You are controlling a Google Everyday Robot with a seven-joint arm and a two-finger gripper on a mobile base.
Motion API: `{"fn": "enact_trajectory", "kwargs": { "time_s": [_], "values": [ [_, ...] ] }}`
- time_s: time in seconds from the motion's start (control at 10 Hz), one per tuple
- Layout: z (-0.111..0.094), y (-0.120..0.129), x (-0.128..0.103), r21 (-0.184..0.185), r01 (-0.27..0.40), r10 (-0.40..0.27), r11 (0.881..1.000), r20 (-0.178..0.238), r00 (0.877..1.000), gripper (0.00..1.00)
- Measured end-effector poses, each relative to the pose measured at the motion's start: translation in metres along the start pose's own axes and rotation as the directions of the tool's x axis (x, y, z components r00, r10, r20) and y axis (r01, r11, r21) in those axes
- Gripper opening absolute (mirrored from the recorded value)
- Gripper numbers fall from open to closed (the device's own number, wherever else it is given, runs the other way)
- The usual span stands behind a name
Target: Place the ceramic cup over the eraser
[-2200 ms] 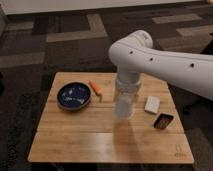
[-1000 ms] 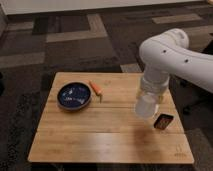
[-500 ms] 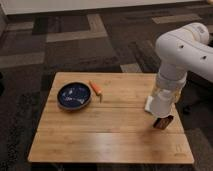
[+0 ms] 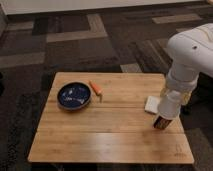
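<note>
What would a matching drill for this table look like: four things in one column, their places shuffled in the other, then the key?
Things:
1. dark blue bowl
2. orange stick
3. white flat block
4. eraser

Places:
A. directly below the ceramic cup
B. left half of the table
C. just right of the bowl
D. just left of the cup

Pairs: 1-B, 2-C, 3-D, 4-A.

The tool is over the table's right end, at the cup's top.
</note>
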Motion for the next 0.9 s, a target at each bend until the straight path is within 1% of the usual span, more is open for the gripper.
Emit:
{"fn": "enact_trajectory", "kwargs": {
  "time_s": [0.2,0.4,0.9],
  "values": [
    [0.008,-0.003,0.002,-0.009,-0.008,0.008,1.000,-0.015,1.000,0.00],
    [0.017,0.000,0.003,-0.022,0.005,-0.006,1.000,-0.032,0.999,0.00],
    [0.033,-0.003,0.003,-0.032,0.003,-0.005,0.999,-0.061,0.998,0.00]
  ]
}}
